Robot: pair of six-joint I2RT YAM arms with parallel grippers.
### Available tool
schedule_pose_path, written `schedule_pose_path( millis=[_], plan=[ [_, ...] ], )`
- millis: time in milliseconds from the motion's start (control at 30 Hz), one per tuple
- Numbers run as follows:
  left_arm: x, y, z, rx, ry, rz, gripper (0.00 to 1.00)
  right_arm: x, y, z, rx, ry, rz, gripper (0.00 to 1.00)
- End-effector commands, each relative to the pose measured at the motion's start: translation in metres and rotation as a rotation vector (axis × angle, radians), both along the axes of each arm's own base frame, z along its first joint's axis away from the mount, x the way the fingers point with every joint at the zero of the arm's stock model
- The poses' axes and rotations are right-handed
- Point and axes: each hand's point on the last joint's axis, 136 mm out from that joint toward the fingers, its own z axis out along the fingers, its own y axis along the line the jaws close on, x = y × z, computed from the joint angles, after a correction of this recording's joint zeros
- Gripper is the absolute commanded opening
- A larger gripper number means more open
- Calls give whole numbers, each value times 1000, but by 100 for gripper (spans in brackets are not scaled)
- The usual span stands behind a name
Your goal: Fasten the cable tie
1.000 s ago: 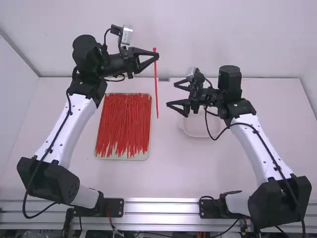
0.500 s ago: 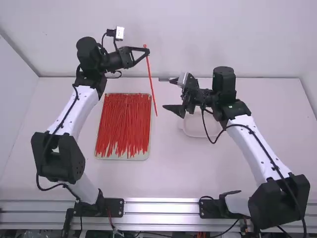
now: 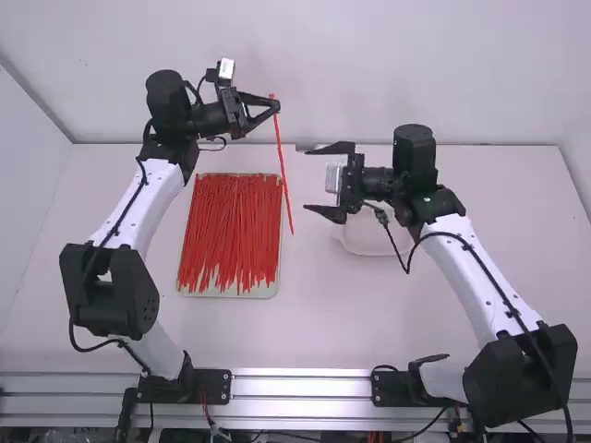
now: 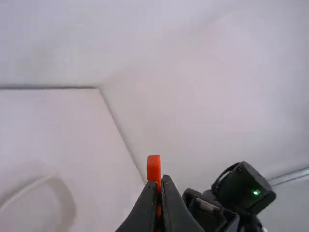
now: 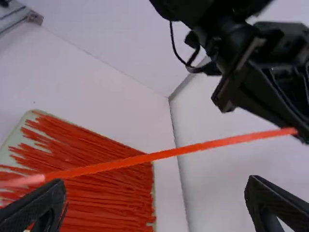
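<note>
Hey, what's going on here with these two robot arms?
The left gripper is shut on one end of a single red cable tie, holding it up so it hangs down. The right gripper, open, faces the tie's lower half without touching it. More red ties lie in a tray below. The tie is not yet looped or fastened.

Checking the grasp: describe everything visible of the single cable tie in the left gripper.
The cable tie is a thin, straight red strip, plastic by its look, not yet looped. It hangs nearly upright in the air, slightly tilted, beside the tray of ties. The left gripper pinches it just below its top end, with a short stub above the grip. The open right gripper is near it, not touching.
</note>
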Motion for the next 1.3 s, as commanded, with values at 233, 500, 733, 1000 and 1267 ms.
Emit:
schedule_pose_path(
  millis=[233, 500, 733, 1000, 1267],
  plan=[
    [-27, -35, 9, -57, 178, -145, 3, -3, 1, -4, -48, -320, 89, 99],
    [-18, -16, 11, -79, 216, -103, 3, -16, 3, 2, -27, -524, 194, 99],
    [-24, -21, 12, -86, 250, -139, 3, -54, 3, 19, 131, -648, 396, 93],
    [-21, -20, 13, -112, 318, -121, 2, -74, 0, 29, 223, -694, 492, 80],
    [-20, -29, 17, -124, 310, -110, 2, -85, 11, 29, 239, -705, 535, 61]
  ],
)
